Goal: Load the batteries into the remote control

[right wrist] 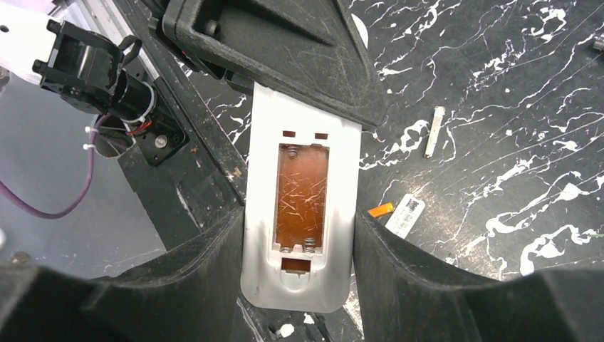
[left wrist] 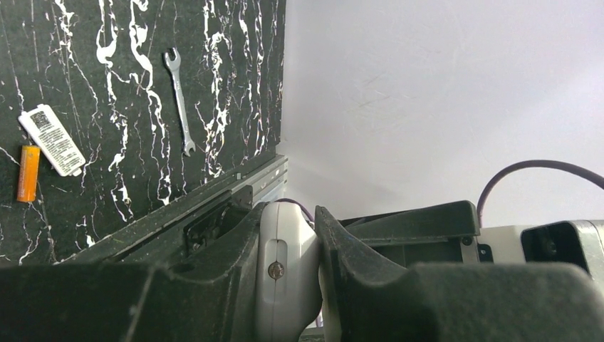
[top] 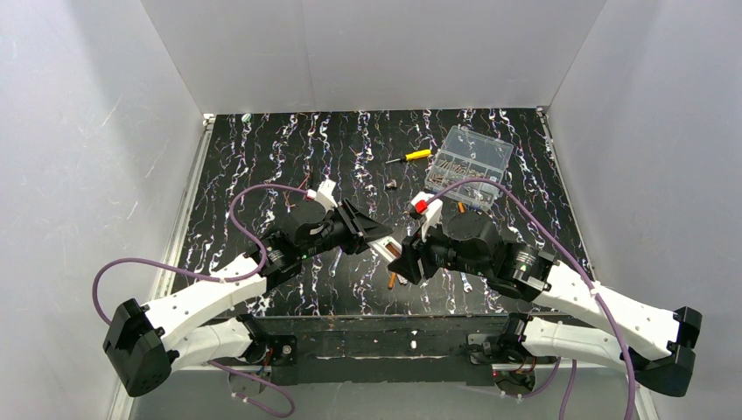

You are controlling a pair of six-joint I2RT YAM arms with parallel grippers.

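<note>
My left pincer (left wrist: pixel 288 214) and right pincer (right wrist: pixel 298 214) both clench the remote control (right wrist: pixel 299 285). Its compartment (right wrist: pixel 302 191) lies open. One battery (right wrist: pixel 379 209) on bench (right wrist: pixel 498 107), frame right.

L arm (top: pixel 210 293) & R arm (top: pixel 604 302) both bend in low, meeting mid-table near the front edge. L gripper (left wrist: pixel 288 246) pinches tight on one end of the remote control (right wrist: pixel 299 214). R gripper (right wrist: pixel 299 239) hugs its sides, fingers wider apart.
</note>
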